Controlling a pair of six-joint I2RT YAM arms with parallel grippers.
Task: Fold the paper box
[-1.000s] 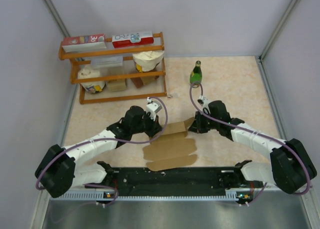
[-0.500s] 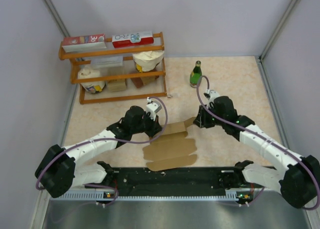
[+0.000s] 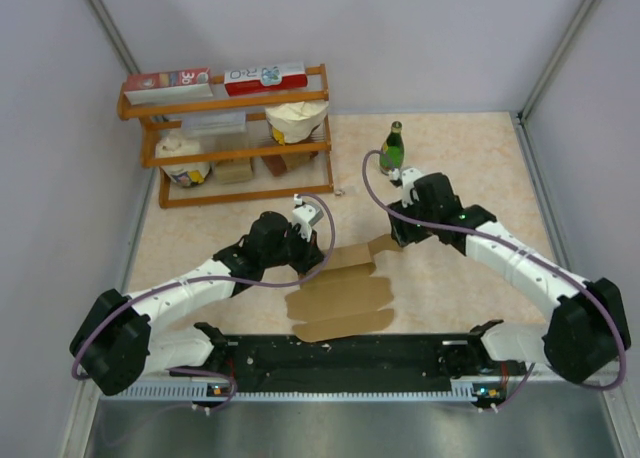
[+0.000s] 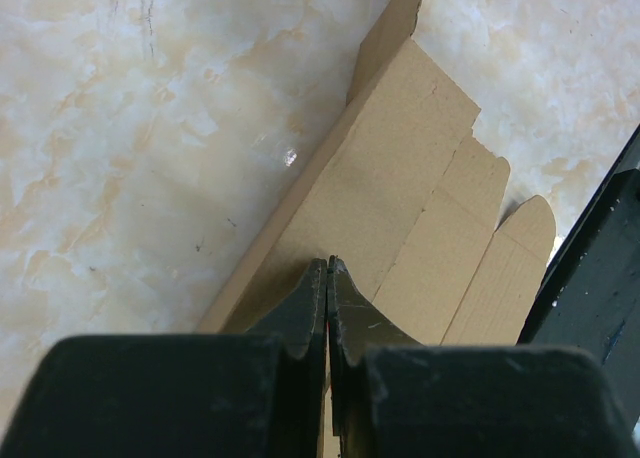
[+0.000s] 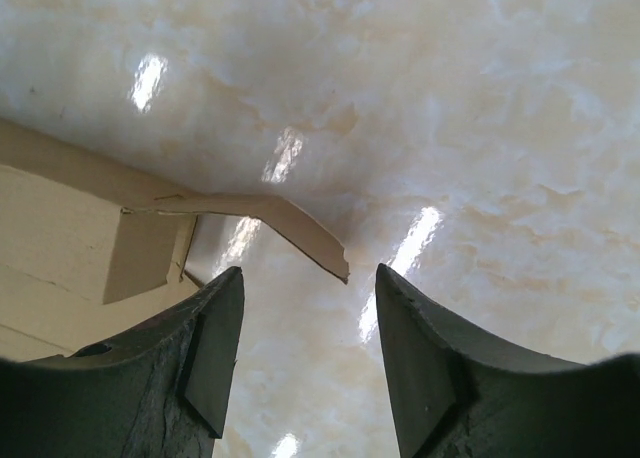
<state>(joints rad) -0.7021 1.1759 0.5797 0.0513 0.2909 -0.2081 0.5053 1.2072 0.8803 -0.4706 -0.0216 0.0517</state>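
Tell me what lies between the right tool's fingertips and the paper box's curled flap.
Nothing: in the right wrist view, only bare marbled tabletop shows between the open right tool and the curled flap of the paper box.

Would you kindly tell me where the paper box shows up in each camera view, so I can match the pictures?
Top external: paper box at centre, between the two arms.
Left wrist: paper box from centre to right, beneath the left claw.
Right wrist: paper box at left edge, one flap curling toward centre.
Shared landmark: the beige marbled table.
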